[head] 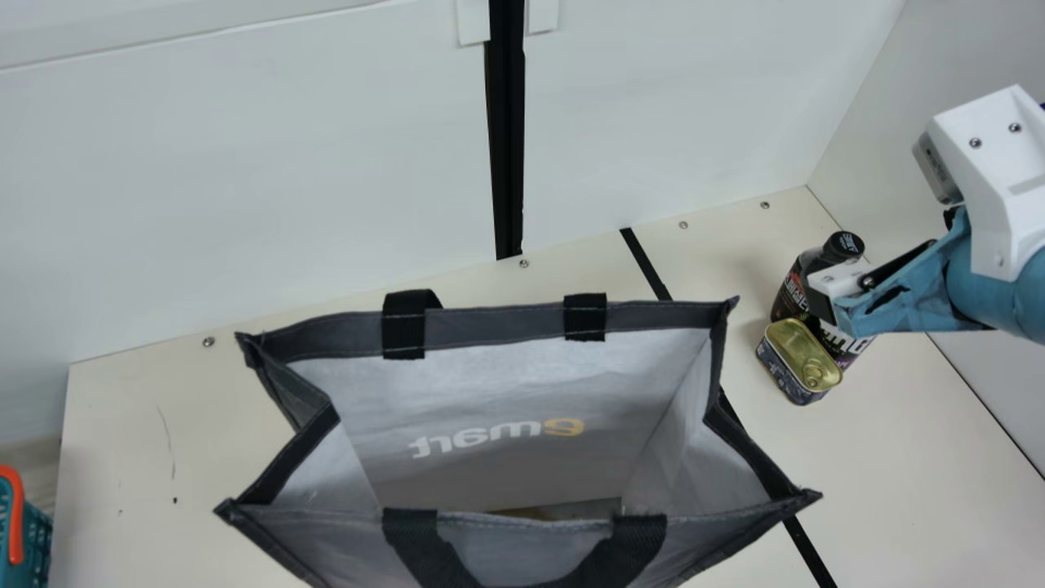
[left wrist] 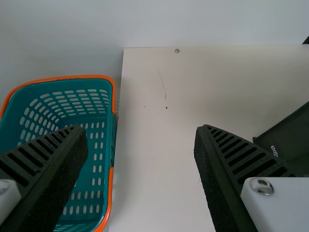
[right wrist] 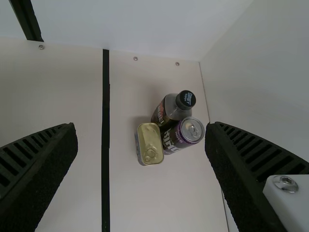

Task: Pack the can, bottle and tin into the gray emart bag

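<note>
The gray emart bag (head: 498, 327) stands wide open at the center of the main view; a corner of the bag (left wrist: 285, 140) shows in the left wrist view. On the table's right side, the tin (head: 800, 359), bottle (head: 792, 287) and can (head: 849, 341) stand close together. My right gripper (head: 829, 306) hangs over them, partly covering the can. In the right wrist view, the right gripper (right wrist: 141, 128) is open above the tin (right wrist: 149, 144), bottle (right wrist: 169, 110) and can (right wrist: 183, 134), holding nothing. My left gripper (left wrist: 141, 130) is open and empty near the table's left edge.
A teal basket with an orange rim (left wrist: 114, 94) stands beside the table's left edge. White walls (head: 245, 180) rise behind the table and at its right. A black strip (right wrist: 105, 145) crosses the table between bag and items.
</note>
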Controlling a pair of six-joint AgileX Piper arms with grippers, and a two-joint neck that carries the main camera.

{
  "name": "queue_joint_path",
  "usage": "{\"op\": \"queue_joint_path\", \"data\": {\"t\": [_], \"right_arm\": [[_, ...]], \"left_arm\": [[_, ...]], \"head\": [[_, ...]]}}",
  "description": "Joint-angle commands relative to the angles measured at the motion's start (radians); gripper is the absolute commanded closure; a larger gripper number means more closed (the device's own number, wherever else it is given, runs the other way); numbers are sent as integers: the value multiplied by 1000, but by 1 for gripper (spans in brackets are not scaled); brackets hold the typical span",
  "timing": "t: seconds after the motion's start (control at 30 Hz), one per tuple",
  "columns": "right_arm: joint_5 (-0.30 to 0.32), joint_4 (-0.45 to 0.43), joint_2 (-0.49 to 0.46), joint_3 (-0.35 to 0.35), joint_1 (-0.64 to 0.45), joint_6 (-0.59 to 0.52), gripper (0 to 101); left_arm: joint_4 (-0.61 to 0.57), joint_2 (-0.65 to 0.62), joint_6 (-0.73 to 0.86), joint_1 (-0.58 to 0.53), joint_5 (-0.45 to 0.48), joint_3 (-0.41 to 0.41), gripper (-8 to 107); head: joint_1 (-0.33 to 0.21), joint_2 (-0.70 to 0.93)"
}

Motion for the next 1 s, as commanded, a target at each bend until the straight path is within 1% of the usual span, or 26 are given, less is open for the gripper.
{"op": "queue_joint_path", "data": {"t": [0.0,0.37,0.67,0.97], "right_arm": [[0,0,0,0,0,0,10],[0,0,0,0,0,0,10],[0,0,0,0,0,0,10],[0,0,0,0,0,0,10]], "left_arm": [[0,0,0,0,0,0,9],[5,19,-5,-22,-7,-16,9],[5,79,-2,-65,-26,-76,9],[-2,139,31,-84,-54,-132,9]], "head": [[-23,-2],[-23,-2],[-23,-2],[-23,-2]]}}
